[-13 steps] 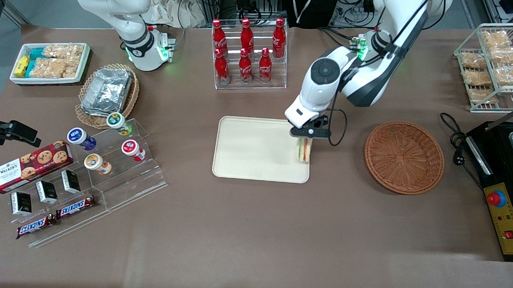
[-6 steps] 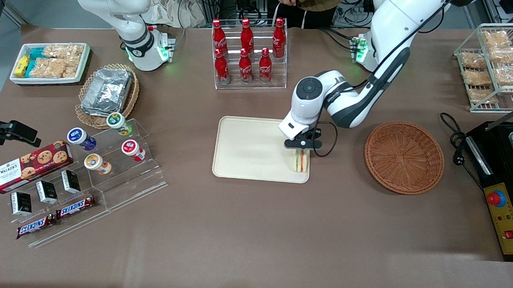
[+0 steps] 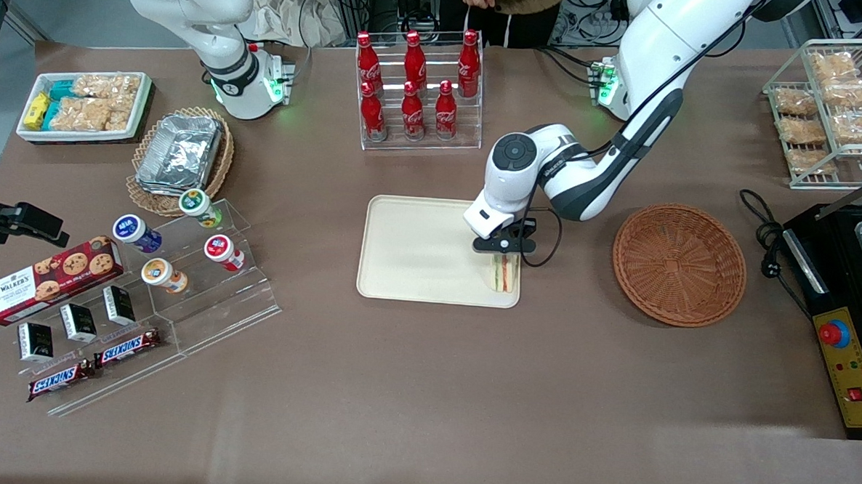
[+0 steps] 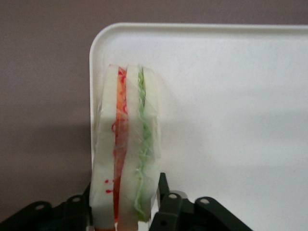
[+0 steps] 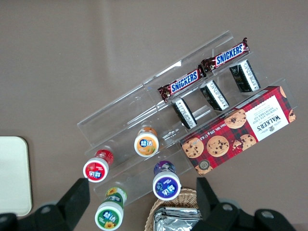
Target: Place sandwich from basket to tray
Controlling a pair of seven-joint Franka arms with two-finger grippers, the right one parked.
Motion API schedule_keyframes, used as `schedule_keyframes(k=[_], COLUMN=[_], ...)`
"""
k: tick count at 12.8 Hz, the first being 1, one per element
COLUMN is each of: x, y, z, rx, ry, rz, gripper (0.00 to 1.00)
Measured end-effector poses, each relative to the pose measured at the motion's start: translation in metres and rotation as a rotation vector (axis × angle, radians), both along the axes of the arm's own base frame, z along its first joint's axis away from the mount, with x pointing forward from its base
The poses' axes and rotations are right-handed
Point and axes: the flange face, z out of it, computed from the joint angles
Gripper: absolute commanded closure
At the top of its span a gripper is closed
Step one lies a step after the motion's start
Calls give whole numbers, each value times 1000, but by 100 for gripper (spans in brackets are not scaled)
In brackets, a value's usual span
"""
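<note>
The sandwich (image 3: 504, 276), a white wedge with red and green filling, stands on edge in the cream tray (image 3: 416, 249), in the tray's corner nearest the basket and the front camera. My left gripper (image 3: 504, 252) is directly above it, shut on the sandwich with a black finger against each bread face. In the left wrist view the sandwich (image 4: 127, 144) reaches from the gripper (image 4: 126, 185) toward the rounded corner of the tray (image 4: 231, 96). The reddish-brown woven basket (image 3: 679, 264) sits beside the tray toward the working arm's end, with nothing in it.
A rack of red cola bottles (image 3: 416, 88) stands farther from the front camera than the tray. A clear stand with yoghurt cups (image 3: 183, 253), a cookie box (image 3: 51, 276) and a tan basket with foil containers (image 3: 180, 155) lie toward the parked arm's end. A black appliance (image 3: 854, 304) sits beside the basket.
My gripper has carried the sandwich lower and a little nearer the front camera, down to the tray's corner. The arm's elbow has dropped with it.
</note>
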Motion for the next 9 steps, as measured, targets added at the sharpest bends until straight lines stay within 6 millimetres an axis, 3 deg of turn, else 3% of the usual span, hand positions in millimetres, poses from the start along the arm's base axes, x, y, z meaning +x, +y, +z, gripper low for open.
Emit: schedule_keyframes(k=[2,3,5,6,8,9], x=[24,39,66,79,96,98], y=[-4,-5,-1,13,69,99], z=[28,55,134,185,284,322], rx=[-26,-46,-104,-118,-92,-71], ry=[-30,-29,-9,-3,-4,-15], rz=[55,114,264,339,468,520], gripper=[0,0,0,0,0,0])
